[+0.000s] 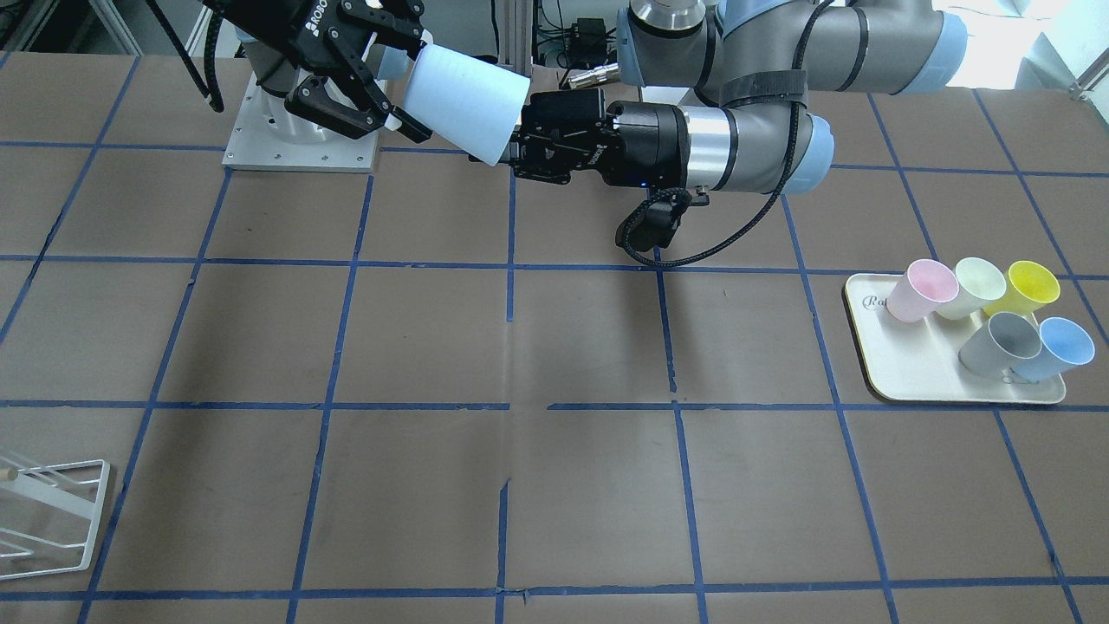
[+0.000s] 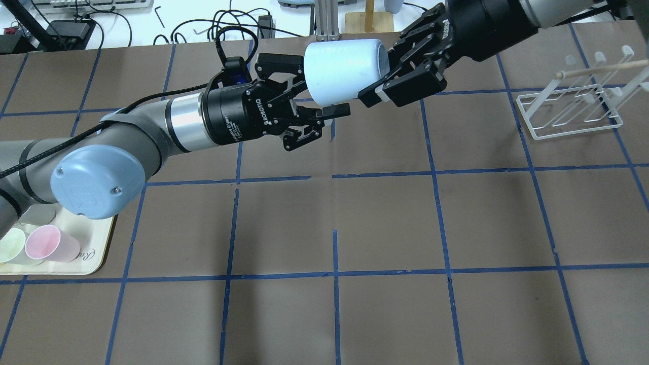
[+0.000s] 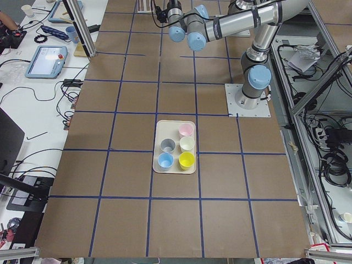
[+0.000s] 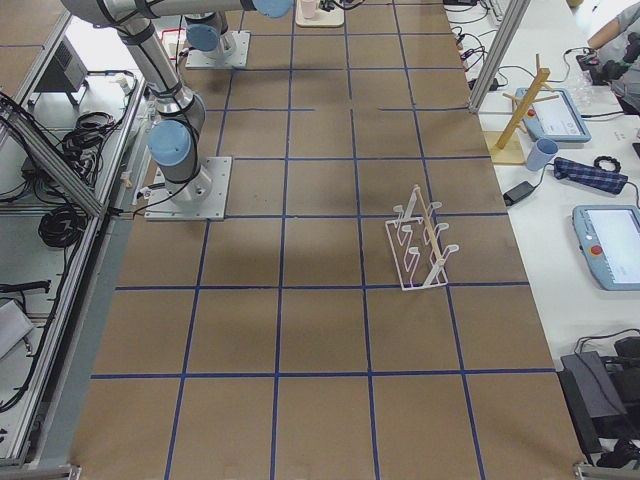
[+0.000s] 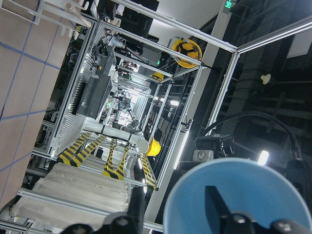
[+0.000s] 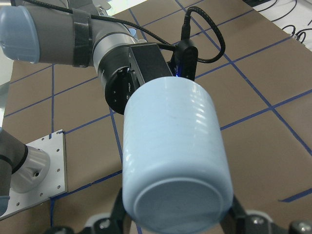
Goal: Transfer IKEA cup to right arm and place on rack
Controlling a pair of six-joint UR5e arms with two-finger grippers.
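Note:
The pale blue IKEA cup hangs on its side in mid-air between both grippers above the middle of the table. My right gripper is shut around its base end; the right wrist view shows the cup filling the space between the fingers. My left gripper is at the cup's mouth. In the left wrist view one finger is inside the cup and the other stands apart outside the rim, so it looks open. The white wire rack stands empty on my right.
A cream tray on my left holds a second blue cup, a grey cup, a pink cup, a pale green one and a yellow one. Bare table lies under the hand-over spot.

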